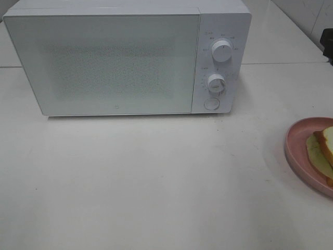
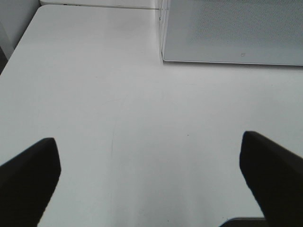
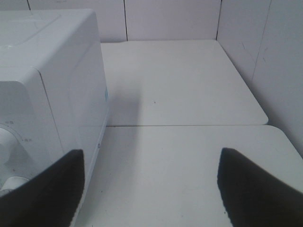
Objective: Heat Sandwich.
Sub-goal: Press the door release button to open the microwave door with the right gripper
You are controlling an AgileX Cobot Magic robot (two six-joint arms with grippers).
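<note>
Seen in the high view only: white sliced-bread sandwich point(image 1: 323, 150), tan crust, pale yellow-green filling. It lies on a round pink plate point(image 1: 294, 140) at the right edge of the white tabletop point(image 1: 156, 182), and the frame cuts both off. It is well apart from the white box-shaped microwave oven point(image 1: 125, 57) at the back. The oven's door is closed, with two white dials point(image 1: 222, 50) and a round button point(image 1: 211, 103) on the right panel.

Seen in the wrist views only: the grippers.
- Left gripper point(image 2: 149, 163): black jaws spread wide, released, nothing between them. Tabletop below, oven's front corner ahead.
- Right gripper point(image 3: 151, 177): jaws likewise wide, holding nothing. The oven's side wall stands close on one side, with a pale panelled wall point(image 3: 170, 19) beyond.
</note>
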